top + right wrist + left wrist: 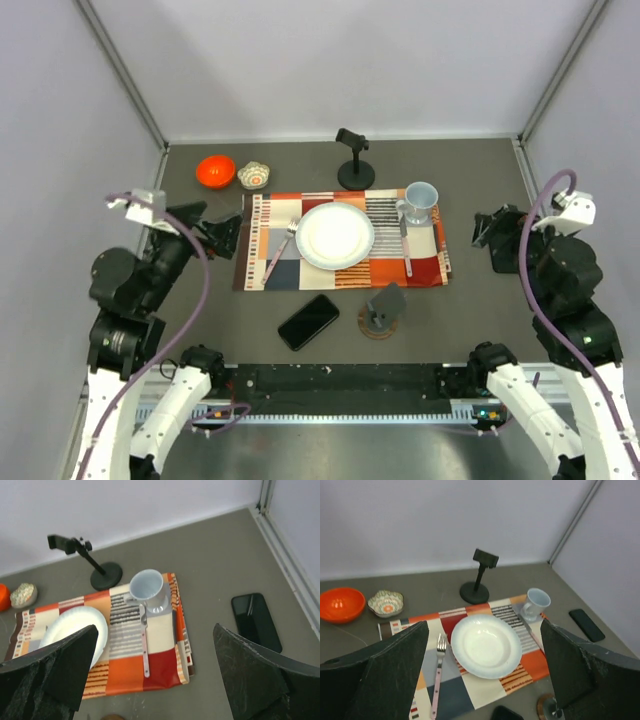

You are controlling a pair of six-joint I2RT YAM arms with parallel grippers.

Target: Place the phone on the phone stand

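The phone (308, 321) lies flat on the grey table, in front of the placemat; only its top edge shows in the left wrist view (507, 713). The phone stand (383, 309), a tilted grey plate on a brown disc, stands just right of it with nothing on it; its base shows in the left wrist view (547, 709). My left gripper (228, 235) is open and empty at the placemat's left edge, well above and away from the phone. My right gripper (487, 232) is open and empty to the right of the placemat.
A checked placemat (285, 272) holds a white plate (334, 235), a fork (277, 255), a mug (420, 202) and a second utensil (406, 245). A black clamp post (353, 160), an orange bowl (215, 171) and a small patterned bowl (254, 176) stand behind. A second black phone (256, 621) lies at the right.
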